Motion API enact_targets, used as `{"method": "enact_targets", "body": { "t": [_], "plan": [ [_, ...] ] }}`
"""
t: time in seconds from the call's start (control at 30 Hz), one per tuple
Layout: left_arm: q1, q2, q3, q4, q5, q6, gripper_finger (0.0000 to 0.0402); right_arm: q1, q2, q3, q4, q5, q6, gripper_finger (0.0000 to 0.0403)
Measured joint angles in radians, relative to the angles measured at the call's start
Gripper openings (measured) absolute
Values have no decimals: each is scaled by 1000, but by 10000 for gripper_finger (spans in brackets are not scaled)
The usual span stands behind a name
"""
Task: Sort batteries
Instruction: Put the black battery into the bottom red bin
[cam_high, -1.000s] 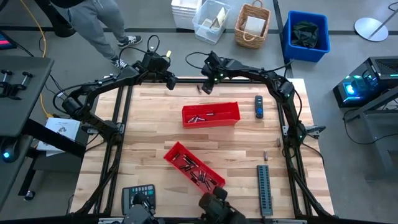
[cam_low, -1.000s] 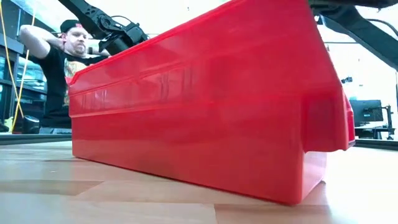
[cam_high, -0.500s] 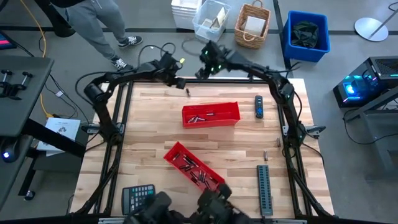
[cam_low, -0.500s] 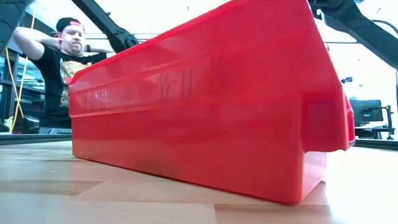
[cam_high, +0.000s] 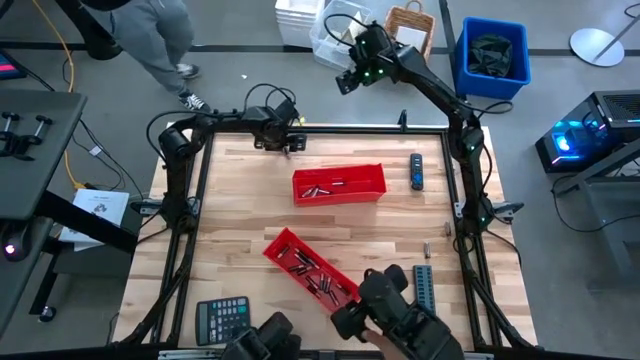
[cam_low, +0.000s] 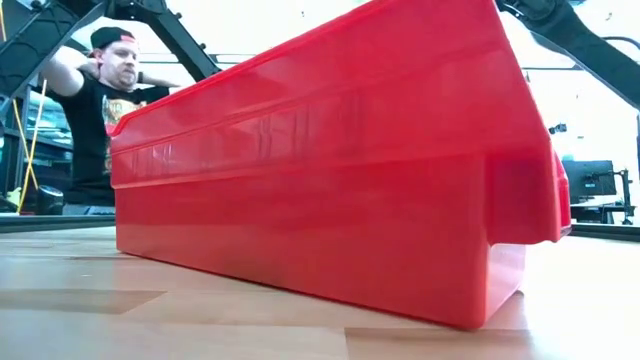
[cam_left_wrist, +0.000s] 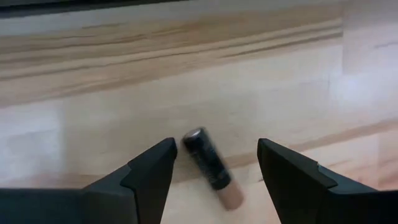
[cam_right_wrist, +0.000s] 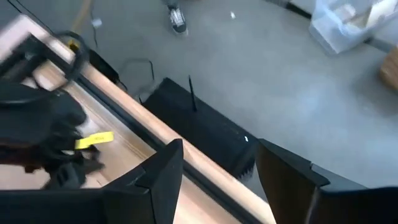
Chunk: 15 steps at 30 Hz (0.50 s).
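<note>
At the near edge of the table (cam_high: 230, 220) a red tray (cam_high: 311, 267) lies at a slant, holding a heap of batteries (cam_high: 316, 275). In the low view this tray (cam_low: 330, 170) fills most of the picture, and its inside cannot be seen from there. Just beside it, near the front edge, sits a calculator (cam_high: 221, 318), and to the right a long grey ridged strip (cam_high: 426, 298).

Farther back, in the middle of the table, a second red tray (cam_high: 338, 184) lies straight across the boards with a few batteries (cam_high: 325, 188) in a loose row along its floor. To its right rests a small black-and-blue device (cam_high: 416, 171).

At the far edge the left gripper (cam_high: 285, 143) is low over the wood. Its wrist camera shows the left gripper (cam_left_wrist: 214, 165) with fingers spread wide and a single battery (cam_left_wrist: 211, 165) lying on the boards between them, touching neither.

The right gripper (cam_high: 345, 82) is beyond the table's far rail, over the floor; its fingers stand apart with nothing between them in the right wrist view (cam_right_wrist: 217, 162).

Behind the table a person (cam_low: 105, 110) stands with hands behind the head.

A second ago both grippers were close together at the far edge; since then the right one has swung out past the rail and the left has settled over the loose battery. The trays have not moved.
</note>
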Motion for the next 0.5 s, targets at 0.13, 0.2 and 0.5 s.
{"method": "enact_targets", "body": {
  "t": [0.13, 0.2, 0.5],
  "plan": [
    [-21, -5, -46, 62, -47, -70, 227, -13, 1, -3, -27, 0, -36, 195],
    [-32, -2, -71, 81, -55, -84, 227, -11, 1, -3, -23, -1, -58, 195],
    [-67, -10, -155, 91, -135, -89, 83, -12, 1, -3, -17, -3, -108, 195]
  ]
}}
